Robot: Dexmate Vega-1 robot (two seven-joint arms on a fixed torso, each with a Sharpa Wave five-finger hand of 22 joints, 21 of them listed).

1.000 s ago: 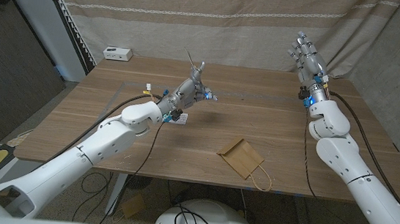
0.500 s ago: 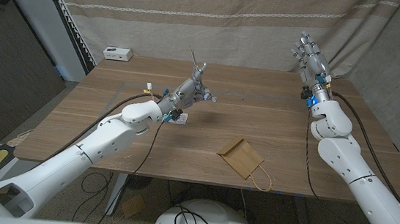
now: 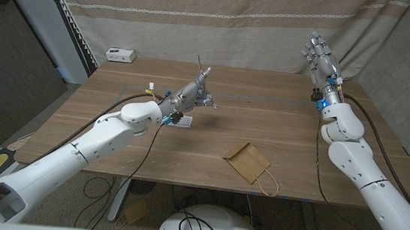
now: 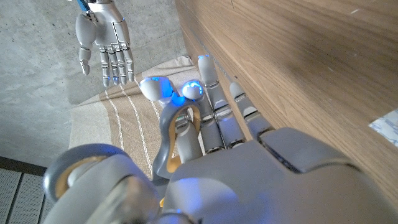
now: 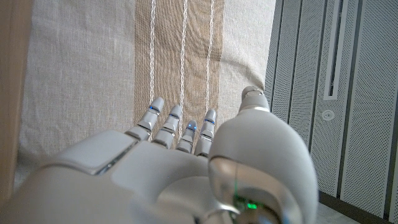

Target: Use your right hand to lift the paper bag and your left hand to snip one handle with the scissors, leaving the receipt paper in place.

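With the right hand (image 3: 321, 57) raised empty, fingers apart, well away from the paper bag (image 3: 246, 160) lying flat near the table (image 3: 280, 122) front edge, and the left hand (image 3: 194, 93) gripping upright scissors (image 3: 199, 63), a clumsy lift may push the bag off.

One paper bag (image 3: 246, 161) near the table's (image 3: 280, 122) front edge; one pair of scissors (image 3: 201, 68); one white box (image 3: 121, 55) at the far left corner; two robot hands, left hand (image 3: 196, 93) and right hand (image 3: 321, 57).

Left robot hand (image 3: 198, 92) gripping, right robot hand (image 3: 321, 57) raised, spread.
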